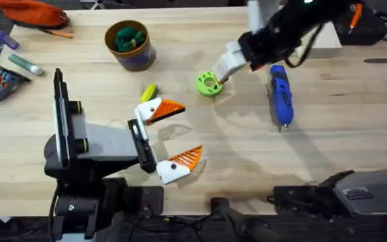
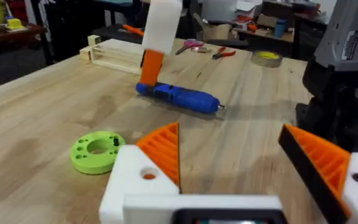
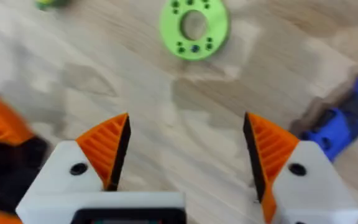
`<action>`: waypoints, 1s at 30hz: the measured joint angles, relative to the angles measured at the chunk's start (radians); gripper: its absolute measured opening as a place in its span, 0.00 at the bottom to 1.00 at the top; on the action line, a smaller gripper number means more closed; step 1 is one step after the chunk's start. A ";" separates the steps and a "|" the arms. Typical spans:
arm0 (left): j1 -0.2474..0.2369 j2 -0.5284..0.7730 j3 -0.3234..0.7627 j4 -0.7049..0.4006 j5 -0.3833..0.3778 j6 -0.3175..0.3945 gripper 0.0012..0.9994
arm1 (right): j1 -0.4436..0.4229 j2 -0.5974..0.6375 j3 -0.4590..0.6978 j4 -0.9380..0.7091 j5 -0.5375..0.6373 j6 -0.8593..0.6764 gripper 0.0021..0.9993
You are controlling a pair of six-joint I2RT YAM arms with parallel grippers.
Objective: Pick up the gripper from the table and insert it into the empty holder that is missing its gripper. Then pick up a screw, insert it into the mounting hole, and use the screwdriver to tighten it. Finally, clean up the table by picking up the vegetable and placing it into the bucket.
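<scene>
- Left gripper sits low over the worktop at centre-left, jaws spread wide, nothing between them, both orange pads on their white mounts.
- Bucket stands at the far left-centre of the worktop, green leafy toy inside it.
- Vegetable, yellow, lies on the wood between bucket and left gripper, just beside the upper finger.
- Green ring dish lies flat near the middle; small dark bits sit in its holes, too small to tell what they are.
- Right gripper reaches in from the far right and hovers just beside the green ring dish, jaws wide apart and empty, both orange pads fitted.
- Screwdriver, blue, lies flat on the worktop to the right of the dish, near the right gripper, not held.
</scene>
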 joint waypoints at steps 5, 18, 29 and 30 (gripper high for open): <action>0.000 0.000 0.000 0.000 0.000 0.000 0.99 | 0.060 0.105 0.061 -0.021 0.131 -0.030 0.99; 0.000 0.000 0.000 0.000 0.000 0.000 0.99 | 0.132 0.328 0.175 -0.020 0.313 -0.070 0.87; 0.000 0.000 0.000 0.000 0.000 0.000 0.99 | 0.181 0.404 0.177 0.016 0.319 -0.073 0.65; 0.000 0.000 0.000 0.000 0.000 0.000 0.99 | 0.181 0.406 0.177 0.020 0.318 -0.071 0.63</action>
